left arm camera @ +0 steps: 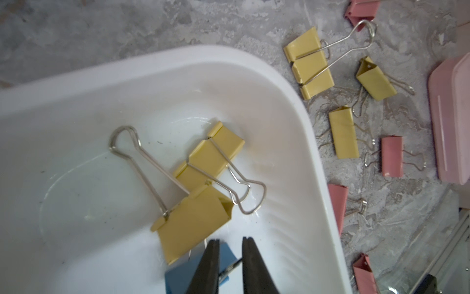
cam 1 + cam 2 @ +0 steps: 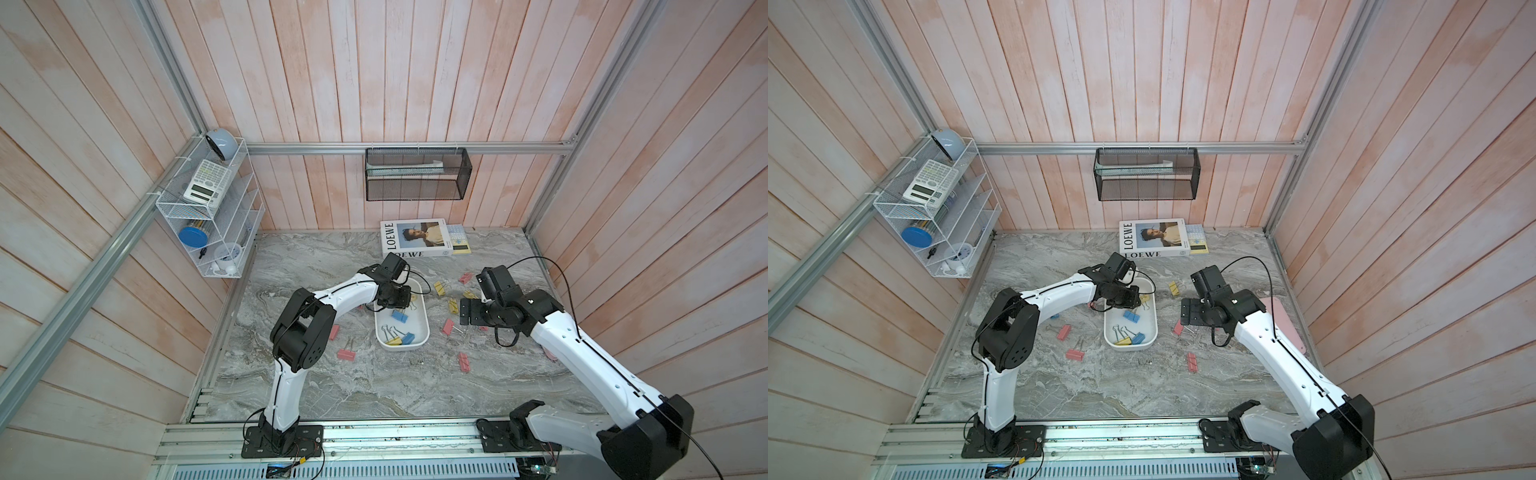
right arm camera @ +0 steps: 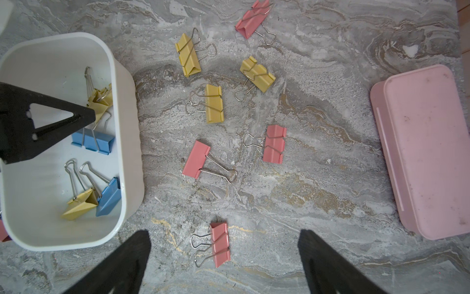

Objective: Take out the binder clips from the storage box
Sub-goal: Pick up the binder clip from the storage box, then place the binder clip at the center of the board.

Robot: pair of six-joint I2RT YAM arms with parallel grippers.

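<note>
In the storage box (image 3: 132, 152), left gripper (image 1: 231, 240): it is low inside the box, at the end farther from the robot's base. Its jaws are narrow, with only a thin gap between them. A thin wire handle of the blue clip (image 3: 92, 141) crosses this gap. One cannot tell whether the pads press it.
Beside the box, right gripper (image 3: 223, 233): the jaws are spread wide, with nothing between them. It hangs above the table (image 3: 330, 127) on the right arm's side of the box, over one pink clip (image 3: 220, 244).
Close to the left gripper: two yellow clips (image 1: 211, 157) lie touching each other, just beside the blue clip, between it and the far end wall of the box.
Binder clips (image 3: 78, 206) inside the box: five, namely three yellow and two blue. One yellow and one blue lie together at the near end of the box.
Clips outside, right arm's side of the box: seven, namely three yellow and four pink, scattered and not touching.
Clips outside, left arm's side of the box: two pink ones (image 2: 346, 354) show fully. The left arm (image 2: 345, 291) covers part of this side.
Pink case (image 3: 427, 152): it lies flat on the table beyond the scattered clips, well apart from the box.
Book (image 2: 413, 237): it lies behind the far end of the box, at the wall.
</note>
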